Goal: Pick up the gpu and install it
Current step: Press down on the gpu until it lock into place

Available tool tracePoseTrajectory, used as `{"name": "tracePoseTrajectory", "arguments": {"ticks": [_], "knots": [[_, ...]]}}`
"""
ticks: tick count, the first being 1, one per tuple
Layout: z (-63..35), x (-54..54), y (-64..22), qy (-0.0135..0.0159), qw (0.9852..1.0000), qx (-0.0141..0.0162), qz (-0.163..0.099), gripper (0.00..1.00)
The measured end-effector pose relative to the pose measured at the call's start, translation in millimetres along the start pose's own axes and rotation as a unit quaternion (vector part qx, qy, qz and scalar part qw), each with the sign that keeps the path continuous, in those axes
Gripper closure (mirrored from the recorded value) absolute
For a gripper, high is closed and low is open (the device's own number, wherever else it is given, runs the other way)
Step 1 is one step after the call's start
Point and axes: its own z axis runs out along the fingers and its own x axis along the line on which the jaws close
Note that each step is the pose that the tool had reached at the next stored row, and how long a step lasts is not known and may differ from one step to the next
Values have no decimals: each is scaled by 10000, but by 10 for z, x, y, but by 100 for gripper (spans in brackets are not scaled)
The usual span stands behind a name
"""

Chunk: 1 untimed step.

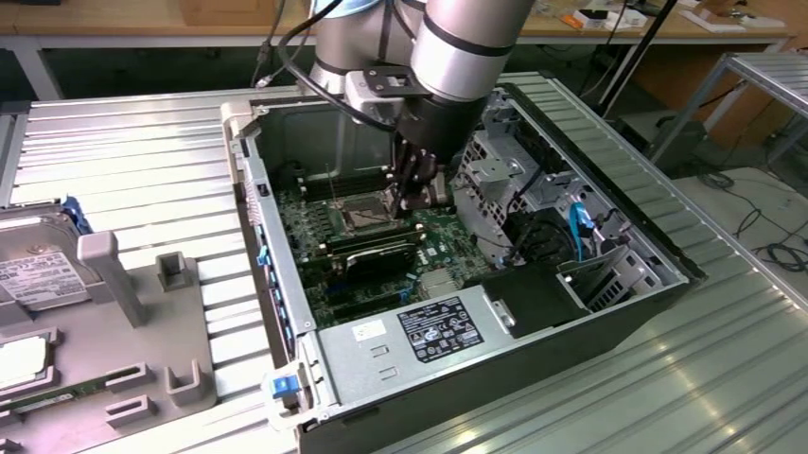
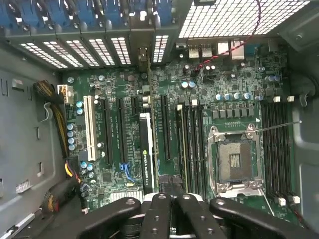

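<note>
Gpu point(image 2: 145, 149) standing on edge in a slot of the green board point(image 2: 234, 64), thin black side turned toward the wrist camera, pale lettering along that edge. Seen from the exterior view point(image 1: 377, 253) as a dark slab lying just past the claw, toward the power supply point(image 1: 430, 331) end of the case. Not gripped by anything.

Claw point(image 2: 171, 180) pinched fully together, holding nothing, dark fingertips close beside the near end of the gpu; touching or not, cannot tell. Poised inside the open computer case point(image 1: 272, 274), claw point(image 1: 418, 200) pointing down at the board.

Empty processor socket point(image 2: 235, 160) with its silver frame just to one side of the claw point(image 1: 363, 218). Long black memory slots point(image 2: 192, 144) between socket and gpu. White slot point(image 2: 90, 127) beyond the gpu, farther from the claw. Blue latches point(image 2: 75, 12) along the far wall of the case.

Well away from the claw, outside the case on the exterior view's left, a grey tray point(image 1: 151, 322) and a silver hard drive point(image 1: 32, 274), all on a ribbed metal table point(image 1: 707, 369).
</note>
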Motion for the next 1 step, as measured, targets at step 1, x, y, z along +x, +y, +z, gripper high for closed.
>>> {"name": "tracePoseTrajectory", "arguments": {"ticks": [1], "knots": [[0, 0, 0, 0, 10000, 0, 4, 89]]}}
